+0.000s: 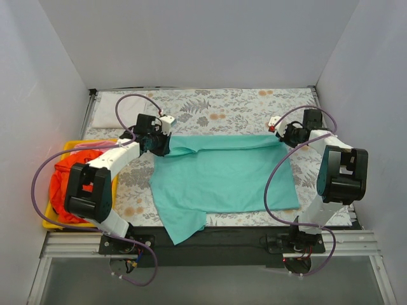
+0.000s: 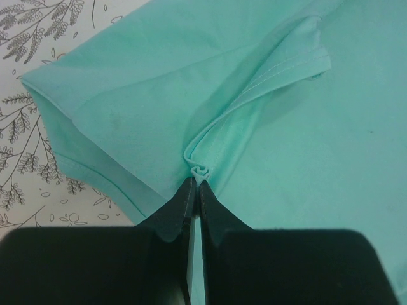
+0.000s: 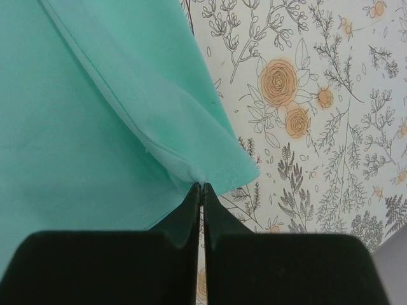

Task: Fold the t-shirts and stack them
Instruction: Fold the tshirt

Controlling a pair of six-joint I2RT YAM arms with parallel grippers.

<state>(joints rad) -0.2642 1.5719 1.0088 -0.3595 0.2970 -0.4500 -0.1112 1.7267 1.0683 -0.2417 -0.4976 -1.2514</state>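
The teal-green t-shirt (image 1: 222, 178) lies spread on the tablecloth, its far edge folded over toward me. My left gripper (image 1: 159, 143) is shut on the shirt's far left corner; in the left wrist view a bunch of teal cloth (image 2: 202, 170) sticks out at the gripper's (image 2: 196, 183) tips. My right gripper (image 1: 284, 135) is shut on the far right corner; the right wrist view shows the teal cloth (image 3: 127, 127) pinched at the gripper's (image 3: 201, 185) tips. The orange-red t-shirt (image 1: 62, 181) lies crumpled in the tray. A pink shirt (image 1: 95, 145) shows at the tray's far edge. A white shirt (image 1: 109, 111) lies folded at the far left.
The yellow tray (image 1: 52, 223) stands at the left edge of the table. The grey floral tablecloth (image 1: 222, 108) covers the table. White walls enclose the table on three sides. The teal shirt's near left corner hangs over the front edge (image 1: 181, 232).
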